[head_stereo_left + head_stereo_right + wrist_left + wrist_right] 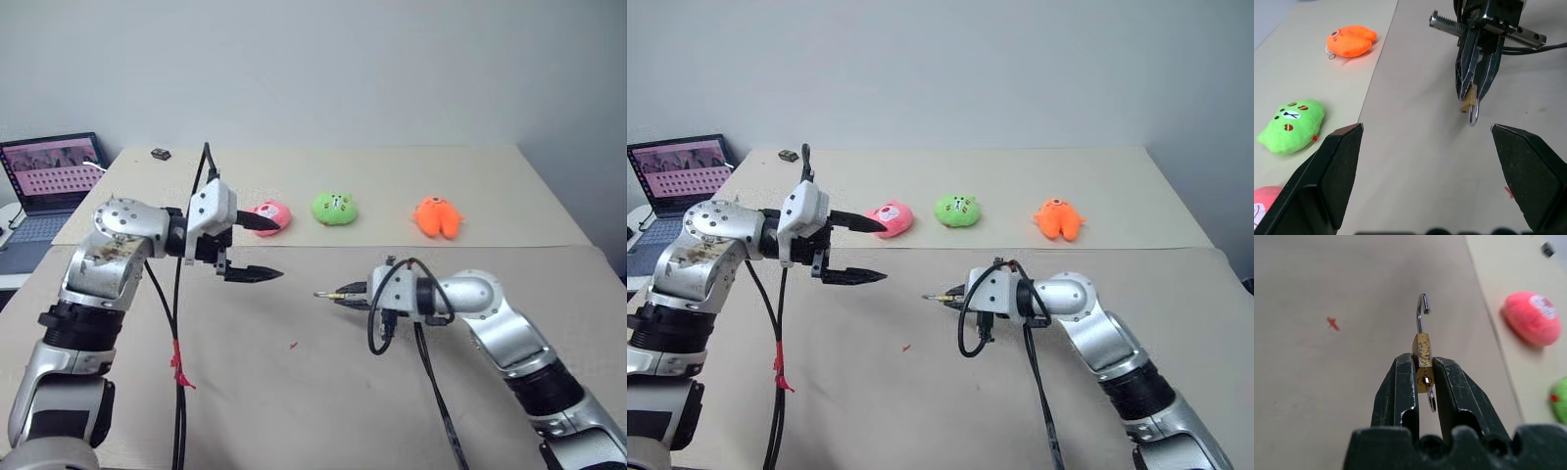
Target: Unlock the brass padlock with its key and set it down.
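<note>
My right gripper (1423,361) is shut on the brass padlock (1423,348), a tiny gold body held a little above the table. Its thin silvery shackle (1421,313) juts past the fingertips with its hooked end free of the body. The key (1431,400) sits in the keyhole between the fingers. In the head views the padlock (329,293) points left toward my left gripper (280,249), which hangs open and empty a short way off and higher. The left wrist view looks at the right gripper (1476,90) and the padlock (1467,104) between its own spread fingers (1337,166).
A pink plush (269,216), a green plush (334,208) and an orange plush (438,217) lie in a row on the far table. A laptop (54,176) stands at the left, a small dark object (161,154) at the far corner. A red scrap (293,345) lies on the near surface.
</note>
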`<state>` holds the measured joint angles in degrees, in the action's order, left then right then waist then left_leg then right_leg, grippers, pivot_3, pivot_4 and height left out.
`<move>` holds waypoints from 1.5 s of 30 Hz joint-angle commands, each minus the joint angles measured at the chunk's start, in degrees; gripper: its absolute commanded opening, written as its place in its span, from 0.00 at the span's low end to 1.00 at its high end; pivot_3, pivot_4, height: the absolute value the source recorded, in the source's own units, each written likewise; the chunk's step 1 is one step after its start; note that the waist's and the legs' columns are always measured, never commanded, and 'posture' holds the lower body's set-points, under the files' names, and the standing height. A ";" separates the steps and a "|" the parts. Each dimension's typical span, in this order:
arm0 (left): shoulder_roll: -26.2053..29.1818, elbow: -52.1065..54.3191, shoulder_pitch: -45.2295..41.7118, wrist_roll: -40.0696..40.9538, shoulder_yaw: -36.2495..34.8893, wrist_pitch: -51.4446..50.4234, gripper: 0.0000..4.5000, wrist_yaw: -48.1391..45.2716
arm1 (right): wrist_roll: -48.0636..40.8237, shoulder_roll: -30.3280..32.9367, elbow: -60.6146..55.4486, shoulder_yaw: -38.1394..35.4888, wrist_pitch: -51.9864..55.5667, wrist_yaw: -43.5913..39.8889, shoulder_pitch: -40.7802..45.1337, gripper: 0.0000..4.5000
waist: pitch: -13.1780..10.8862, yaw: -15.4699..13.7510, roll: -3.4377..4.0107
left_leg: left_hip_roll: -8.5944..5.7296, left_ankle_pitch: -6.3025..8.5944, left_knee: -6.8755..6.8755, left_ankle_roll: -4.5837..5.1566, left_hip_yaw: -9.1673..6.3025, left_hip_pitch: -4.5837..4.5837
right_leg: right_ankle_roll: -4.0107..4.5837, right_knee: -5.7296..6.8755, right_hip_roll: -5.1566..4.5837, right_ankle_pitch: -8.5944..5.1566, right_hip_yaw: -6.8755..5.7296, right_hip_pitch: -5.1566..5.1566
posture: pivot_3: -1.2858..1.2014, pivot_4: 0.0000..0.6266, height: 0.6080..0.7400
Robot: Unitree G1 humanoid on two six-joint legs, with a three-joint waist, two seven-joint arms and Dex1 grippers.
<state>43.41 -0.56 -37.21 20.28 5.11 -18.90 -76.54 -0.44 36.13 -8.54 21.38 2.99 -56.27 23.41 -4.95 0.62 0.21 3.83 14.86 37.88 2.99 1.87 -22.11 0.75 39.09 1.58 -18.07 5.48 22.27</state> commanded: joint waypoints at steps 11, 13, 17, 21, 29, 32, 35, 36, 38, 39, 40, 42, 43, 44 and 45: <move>0.62 6.41 3.48 0.41 -1.19 0.15 0.99 3.14 | 34.67 -3.30 26.41 5.69 -37.51 32.82 10.43 0.03 | -0.02 0.00 -0.03 | 0.02 0.00 0.02 -0.01 0.04 0.03 | 0.02 0.31 0.01 0.01 0.00 0.16 | 0.52 0.24 0.32; 0.07 6.00 2.96 0.38 -0.72 0.23 0.99 3.31 | 37.45 -2.66 28.98 6.10 -39.58 36.50 10.30 0.03 | -0.01 -0.02 -0.04 | 0.00 -0.01 0.07 -0.02 0.04 -0.05 | 0.04 0.37 0.00 0.02 0.01 0.23 | 0.52 0.24 0.32; -1.07 4.86 1.90 0.24 0.35 0.65 1.00 2.94 | 39.48 -0.61 32.58 6.27 -42.09 39.31 8.51 0.29 | -0.01 -0.12 -0.05 | -0.07 0.01 0.23 0.01 0.04 -0.13 | 0.07 0.59 -0.05 0.04 0.03 0.29 | 0.52 0.24 0.32; -1.68 3.45 1.02 -0.04 1.06 1.16 1.00 2.25 | 39.03 4.48 33.75 4.19 -44.45 40.39 6.41 0.58 | 0.00 -0.11 -0.03 | -0.07 0.04 0.53 0.05 0.05 -0.18 | 0.06 0.73 -0.05 0.03 0.04 0.33 | 0.52 0.24 0.32; -3.51 1.76 1.64 0.56 2.21 -1.55 1.00 2.54 | 37.22 20.95 42.40 -0.95 -51.52 43.31 2.37 0.99 | 0.00 -0.88 -0.03 | -0.12 0.20 1.01 0.32 0.09 -0.22 | -0.25 0.89 -0.10 -0.24 0.05 0.16 | 0.52 0.24 0.32; -3.38 3.10 4.01 0.19 2.96 -2.41 1.00 2.86 | 24.85 22.26 45.91 -2.87 -50.39 32.60 0.94 0.99 | -0.02 -0.74 -0.08 | -0.12 0.22 1.03 0.35 0.14 -0.19 | -0.23 0.82 -0.12 -0.25 0.08 0.11 | 0.52 0.24 0.32; -4.03 3.33 5.77 -0.09 2.20 -2.93 1.00 5.32 | -10.60 20.79 32.10 -9.50 -14.28 3.83 -6.38 0.99 | -0.06 -0.40 -0.27 | -0.09 0.24 1.06 0.40 0.12 -0.21 | -0.16 0.81 -0.07 -0.28 0.09 -0.07 | 0.52 0.24 0.32; -4.17 3.59 6.36 -0.41 1.95 -2.65 1.00 6.19 | -18.25 22.51 25.81 -10.18 -5.51 -2.55 -8.87 0.99 | -0.03 -0.43 -0.22 | -0.03 0.25 1.06 0.40 0.04 -0.30 | -0.10 0.83 -0.02 -0.25 0.08 -0.15 | 0.52 0.24 0.32; -4.61 4.03 7.23 -0.56 1.11 -2.23 1.00 8.06 | -29.78 23.87 15.79 -13.85 8.58 -5.40 -10.82 0.99 | 0.05 -0.65 -0.04 | -0.02 0.24 1.03 0.39 0.01 -0.37 | -0.03 1.01 -0.05 -0.21 0.07 -0.23 | 0.52 0.24 0.32; -4.56 4.65 8.40 -0.75 0.41 -1.66 1.00 9.17 | -36.62 23.41 11.32 -17.00 15.38 -4.22 -10.77 0.99 | 0.06 -0.68 -0.05 | 0.05 0.24 0.99 0.39 0.00 -0.24 | -0.05 1.01 -0.02 -0.22 0.01 -0.20 | 0.52 0.24 0.32; -4.48 5.11 9.24 -0.91 -0.04 -1.30 1.00 9.90 | -41.17 22.91 8.33 -19.43 20.52 -3.24 -10.64 0.99 | 0.04 -0.45 -0.05 | 0.13 0.27 0.97 0.43 -0.01 -0.21 | -0.05 0.98 0.05 -0.22 -0.02 -0.17 | 0.52 0.24 0.32; -3.96 6.57 11.57 -0.48 -1.30 -1.05 1.00 10.90 | -45.42 22.79 2.94 -22.59 26.09 -2.17 -11.48 0.99 | -0.02 0.11 0.08 | 0.13 0.40 0.73 0.66 -0.12 -0.50 | -0.03 0.73 0.06 -0.23 -0.01 -0.16 | 0.52 0.24 0.32; -3.77 7.27 12.38 -0.09 -1.77 -1.31 1.00 11.27 | -45.96 22.80 1.09 -23.64 27.67 -1.78 -12.08 0.99 | -0.02 0.29 0.09 | 0.10 0.42 0.73 0.69 -0.19 -0.52 | -0.03 0.69 0.04 -0.23 0.00 -0.17 | 0.52 0.24 0.32; -3.77 8.19 13.30 0.80 -2.73 -2.38 1.00 12.05 | -46.63 22.82 -0.87 -24.68 29.47 -1.07 -12.66 0.99 | -0.04 0.26 0.06 | 0.07 0.42 0.67 0.69 -0.25 -0.47 | -0.04 0.65 0.02 -0.23 0.00 -0.23 | 0.52 0.24 0.32; -3.77 9.30 14.34 1.77 -4.01 -3.67 1.00 13.09 | -47.51 23.04 -3.44 -25.93 30.64 -1.02 -13.29 0.99 | -0.08 0.15 -0.01 | 0.05 0.41 0.64 0.68 -0.24 -0.38 | -0.04 0.61 0.01 -0.23 -0.02 -0.30 | 0.52 0.24 0.32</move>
<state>38.74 6.05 -23.43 20.30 4.63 -21.73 -65.08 -45.28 58.44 -7.77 -1.55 30.75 -57.85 10.54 -5.02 0.77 0.19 3.88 15.27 38.46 3.66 1.64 -22.33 0.68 39.56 1.58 -18.32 5.43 21.84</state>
